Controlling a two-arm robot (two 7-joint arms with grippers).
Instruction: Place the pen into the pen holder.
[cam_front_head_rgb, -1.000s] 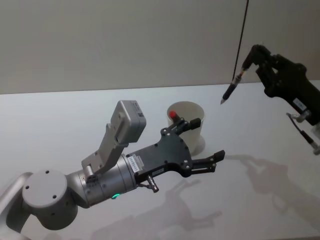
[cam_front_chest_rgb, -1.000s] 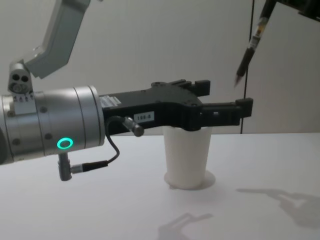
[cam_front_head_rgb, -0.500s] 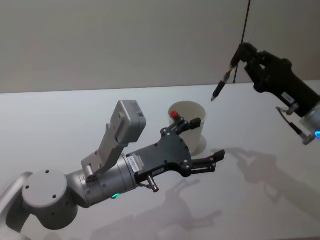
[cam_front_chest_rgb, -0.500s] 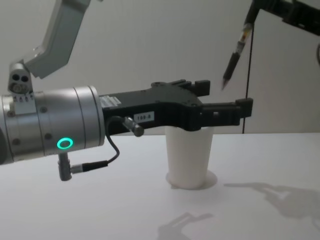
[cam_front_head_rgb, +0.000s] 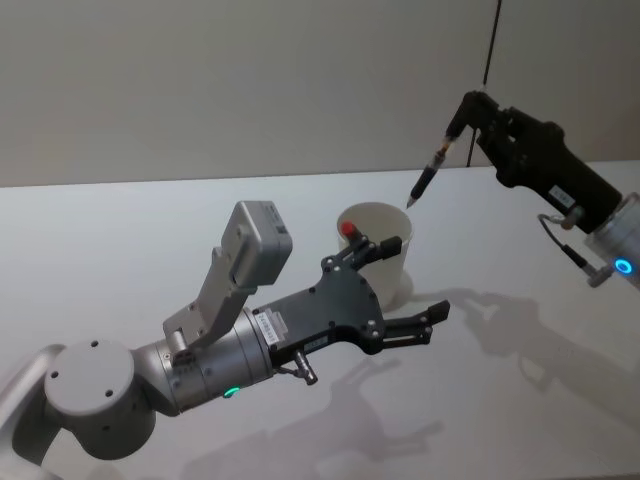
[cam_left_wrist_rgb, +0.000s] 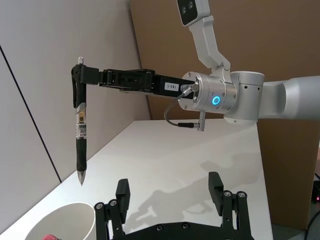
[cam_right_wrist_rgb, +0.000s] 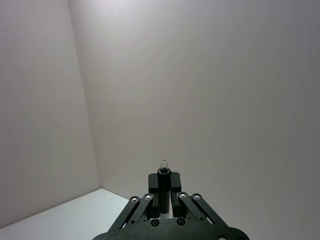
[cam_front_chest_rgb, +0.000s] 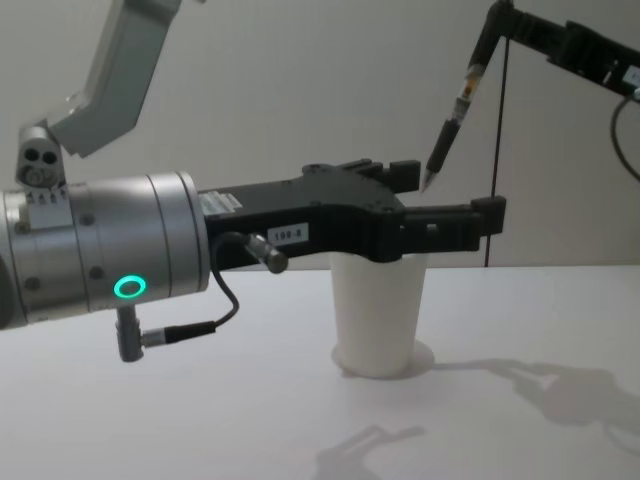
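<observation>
Over the last second the right gripper carried the pen slightly leftward, from just to the right of the cup to a spot just above and behind its right rim. It was clamped on the pen's top end, with the pen hanging tip-down and slightly tilted; the left wrist view showed the pen held clear above the cup, tip not yet inside the mouth. The cup sat mid-table, nearer the far edge, and had not moved. Something with a red top was already standing inside it. The left gripper hadn't shifted at all: it hovered in front of the cup on the near side, level with the rim in the chest view, fingers spread and holding nothing. My read: the carry phase was nearly done, and what remained was a small leftward correction to centre the tip over the opening, then lower and release. The main risks were clipping the rim and the pen's tilt on release.
</observation>
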